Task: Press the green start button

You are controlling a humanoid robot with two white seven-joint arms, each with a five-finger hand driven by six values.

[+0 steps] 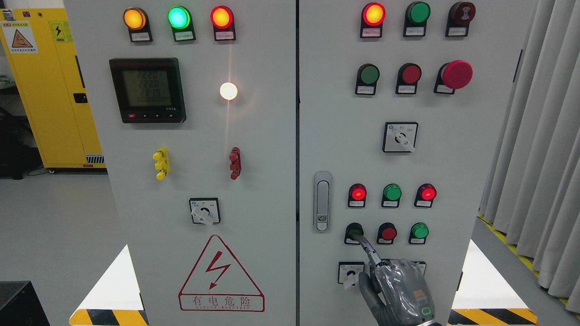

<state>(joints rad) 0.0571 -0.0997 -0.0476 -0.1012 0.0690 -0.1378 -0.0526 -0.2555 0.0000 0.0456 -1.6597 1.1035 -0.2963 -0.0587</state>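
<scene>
Green start button [354,231] touched by right hand [398,285] index fingertip, other fingers curled, red button [388,233] beside.

From my station I am seeing the right hand [398,290] coming up from the bottom edge, which is cutting off its wrist and arm. Its index finger [367,244] is covering part of the dark green button [353,232], so I am not telling whether the tip is actually touching. The hand is hiding most of the selector switch [350,272] row at the bottom of the right panel. The small label plates [414,31] under the lamps are reading too small for me. The meter [147,89] digits are looking blurred. The top edge is just clearing the upper lamps [374,13], and the left edge is cutting the yellow cabinet [45,86].
</scene>
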